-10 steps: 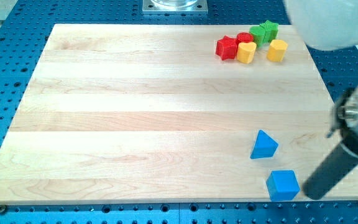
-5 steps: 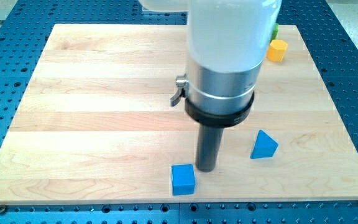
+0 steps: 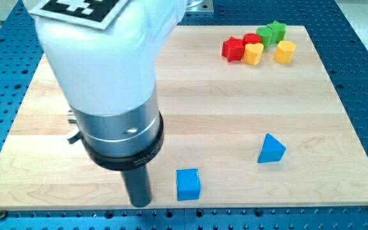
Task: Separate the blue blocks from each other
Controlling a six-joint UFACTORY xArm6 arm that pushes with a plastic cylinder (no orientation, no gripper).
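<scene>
My tip (image 3: pixel 139 203) rests left of the blue cube (image 3: pixel 188 184); no hand here. Pushing right would probably rejoin the blue triangle (image 3: pixel 271 149).

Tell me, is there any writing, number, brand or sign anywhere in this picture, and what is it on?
No readable words, numbers or brand names.
One sign only: a black-and-white square-patterned marker on top of the arm's white housing, cut off by the view's top; it carries no letters.
The blue cube, blue triangular block, the other blocks and the wooden board carry no marks.
My tip stands left of the cube.
</scene>
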